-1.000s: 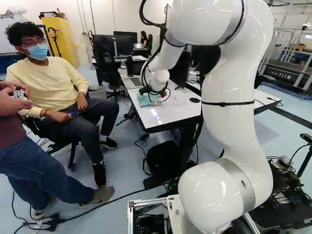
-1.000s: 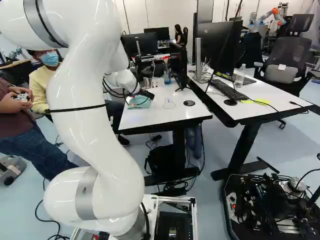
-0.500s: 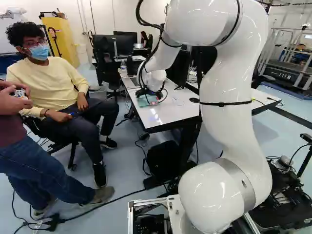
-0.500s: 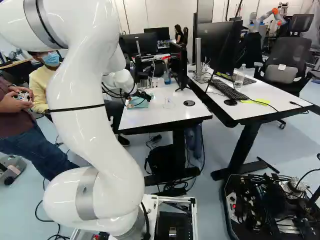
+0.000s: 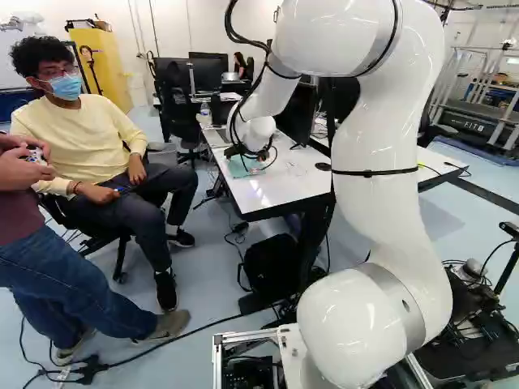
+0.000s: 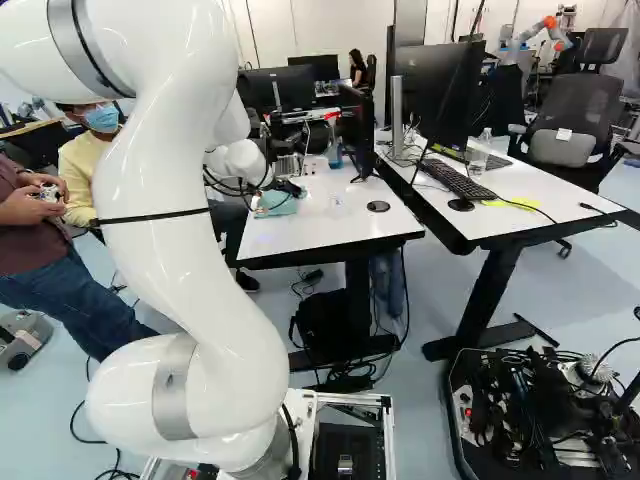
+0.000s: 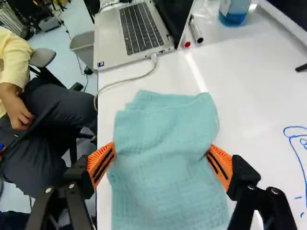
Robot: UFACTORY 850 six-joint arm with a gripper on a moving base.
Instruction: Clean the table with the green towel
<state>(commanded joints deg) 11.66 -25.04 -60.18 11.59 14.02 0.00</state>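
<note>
In the left base view my gripper (image 5: 238,151) is low over the far left part of the white table (image 5: 272,193), at the green towel (image 5: 240,168). The wrist view shows the gripper (image 7: 160,160) open, its orange-padded fingers wide apart at two opposite sides of the towel (image 7: 163,129). The towel lies spread and slightly creased on the tabletop, running on under the gripper. One side of it is dented near a fingertip; no pinch between both fingers shows. Blue marker lines (image 7: 298,143) are on the table, off to one side of the towel.
Ahead of the towel are a laptop (image 7: 132,31) with a white cable (image 7: 125,81), two markers (image 7: 195,31) and a bottle of blue liquid (image 7: 233,12). A seated person's knees (image 7: 57,112) are close beside the table edge. A monitor (image 6: 433,95) stands on the adjoining desk.
The arm has shifted a little to the left in both base views, with the gripper moving toward the table's left edge. The base has stayed put.
</note>
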